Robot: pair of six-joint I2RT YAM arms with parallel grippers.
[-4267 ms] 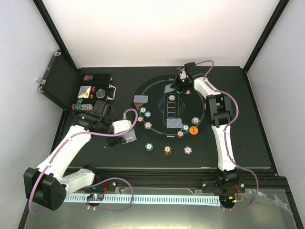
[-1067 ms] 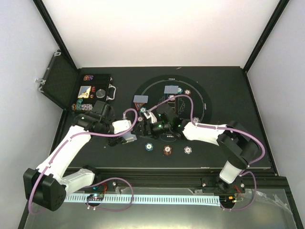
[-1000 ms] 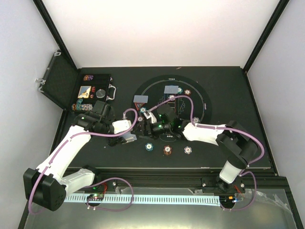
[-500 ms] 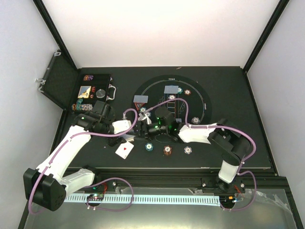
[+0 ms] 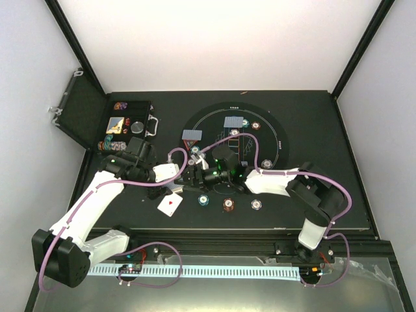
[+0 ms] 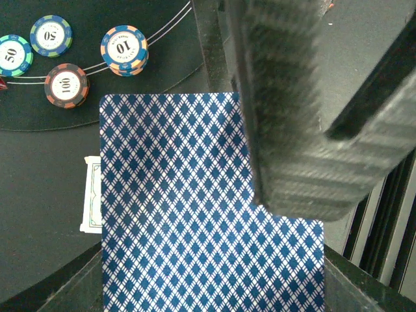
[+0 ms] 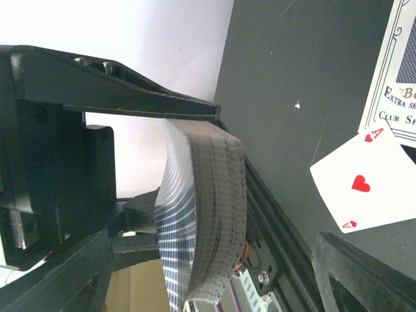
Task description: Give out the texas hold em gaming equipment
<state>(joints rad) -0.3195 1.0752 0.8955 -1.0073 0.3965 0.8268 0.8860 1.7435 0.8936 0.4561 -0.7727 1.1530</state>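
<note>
Left end effector [image 5: 177,184] is clamped across the width of a deck of cards [image 6: 195,208], blue-diamond backs up. It holds the deck over the surface [image 5: 351,130] toward the near edge, left of the middle. Right end effector [image 5: 195,177] is at the same spot with its fingers spread wide; one textured grey finger [image 6: 286,110] lies over the deck's right side. Whether it touches the top card I cannot tell.

An ace of hearts [image 5: 169,205] lies face up on the bare surface, closer to the near edge than the deck. Its corner meets a white printed card [image 7: 398,71].

Three chips, teal [image 5: 203,199], red-brown [image 5: 229,204] and white [image 5: 257,204], sit in a row at the near rim of the round mat [image 5: 211,123]. Two face-down cards [image 5: 192,135] rest toward the mat's far part, one at its left rim. More chips fill the open black case [image 5: 81,116] at the surface's far-left corner.
</note>
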